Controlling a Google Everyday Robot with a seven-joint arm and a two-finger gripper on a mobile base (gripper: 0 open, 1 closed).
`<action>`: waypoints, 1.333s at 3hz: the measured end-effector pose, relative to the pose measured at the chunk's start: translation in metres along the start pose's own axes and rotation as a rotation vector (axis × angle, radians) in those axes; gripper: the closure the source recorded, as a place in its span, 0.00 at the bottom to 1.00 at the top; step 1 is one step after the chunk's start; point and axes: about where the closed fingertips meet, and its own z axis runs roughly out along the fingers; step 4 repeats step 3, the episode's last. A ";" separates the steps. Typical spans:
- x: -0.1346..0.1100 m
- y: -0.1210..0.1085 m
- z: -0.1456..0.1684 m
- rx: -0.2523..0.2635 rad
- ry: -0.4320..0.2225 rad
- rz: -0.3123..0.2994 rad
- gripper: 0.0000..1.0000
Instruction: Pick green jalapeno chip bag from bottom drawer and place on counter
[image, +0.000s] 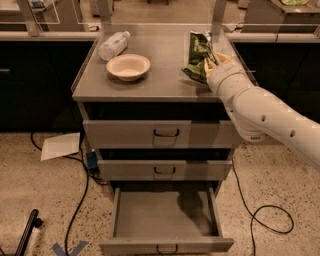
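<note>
Claw: over the right edge of the desk, at the end of the white arm that reaches in from the lower right.
Claw's grip: more than half open and still opening; cannot tell whether it has hold of anything; it is pressed against the bag's right side.
Green jalapeno chip bag: just left of the claw and touching it. It is crumpled and rests on the desk, with its length running toward the rear.
Desk: grey metal cabinet top, under the claw and spreading out to its left.
Paper bowl: well left of the claw, upright on the desk, apart from the bag.
Plastic water bottle: farther left and behind, lying on its side just beyond the bowl.
Bottom drawer: far below the claw and to its left, standing open with its grey floor showing.
Upper two drawers: below the claw, shut.
</note>
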 end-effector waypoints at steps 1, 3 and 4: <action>0.000 0.000 0.000 0.000 0.000 0.000 0.11; 0.000 0.000 0.000 0.000 0.000 0.000 0.00; 0.000 0.000 0.000 0.000 0.000 0.000 0.00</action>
